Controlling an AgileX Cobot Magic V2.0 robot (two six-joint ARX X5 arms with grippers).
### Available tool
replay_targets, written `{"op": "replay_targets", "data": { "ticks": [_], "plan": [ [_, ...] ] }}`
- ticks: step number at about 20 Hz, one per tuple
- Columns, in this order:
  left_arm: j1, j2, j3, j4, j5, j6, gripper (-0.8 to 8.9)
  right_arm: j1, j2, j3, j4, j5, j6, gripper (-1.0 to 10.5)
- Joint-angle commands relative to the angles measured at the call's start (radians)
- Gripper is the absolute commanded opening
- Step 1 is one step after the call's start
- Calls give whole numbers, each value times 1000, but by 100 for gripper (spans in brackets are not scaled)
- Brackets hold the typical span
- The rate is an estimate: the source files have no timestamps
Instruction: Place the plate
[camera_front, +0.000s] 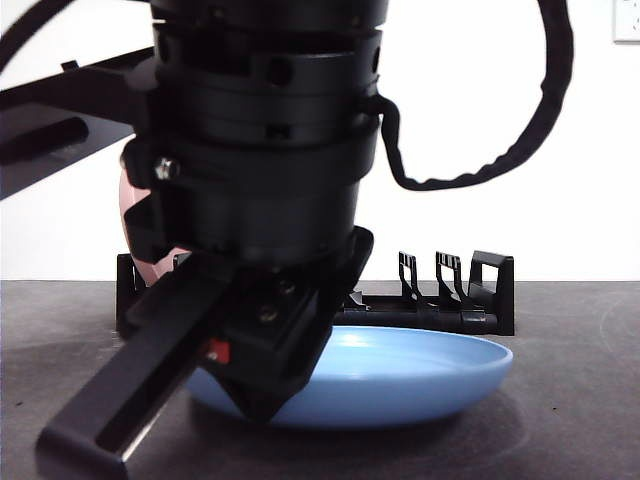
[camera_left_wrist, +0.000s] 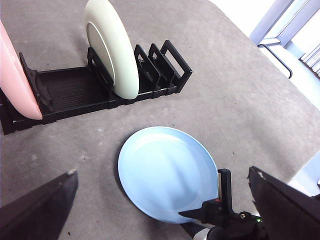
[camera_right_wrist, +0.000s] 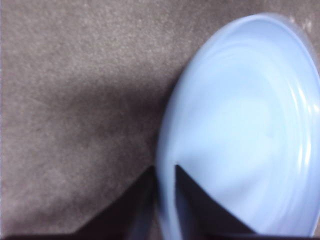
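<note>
— Right pincer (camera_right_wrist: 164, 172) clamped on blue plate's (camera_front: 400, 375) rim; plate tilted, near edge off worktop (camera_left_wrist: 240, 80), before rack (camera_left_wrist: 100, 90).
— Risk: thin edge-grip, plate may slip on lifting. Left pincer (camera_left_wrist: 165, 200) apart, waiting above.

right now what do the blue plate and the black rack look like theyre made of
The blue plate, its rim between the right tool's jaws, looks like smooth, slightly glossy plastic or melamine: soft sheen, thin even rim; glazed ceramic is possible. The black rack looks like matte moulded plastic: dull surface, uniform ribbed tray and slotted dividers.
</note>
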Motion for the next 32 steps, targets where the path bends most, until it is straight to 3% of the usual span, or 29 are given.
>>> {"op": "replay_targets", "data": {
  "ticks": [1,4,6,13,16,21,23,28,32],
  "plan": [
    [-5,5,18,7,-3,13,562,19,18,13,0,7,-3,135],
    [-5,6,18,7,-3,13,562,19,8,41,-70,4,44,304],
    [-5,6,18,7,-3,13,562,18,-16,81,-126,-21,86,352],
    [-5,6,18,7,-4,13,562,-73,-247,199,-174,-403,190,393],
    [-5,6,18,8,-3,13,562,-178,-383,218,-174,-567,199,393],
    [-4,10,18,15,-7,8,562,-412,-578,218,-196,-717,178,393],
    [-5,32,18,43,-33,-47,562,-533,-663,218,-231,-785,148,393],
    [-5,187,52,20,-79,-92,562,-742,-843,218,-360,-816,96,393],
    [-24,385,187,-58,-242,-75,562,-833,-961,217,-440,-834,92,393]
  ]
}}
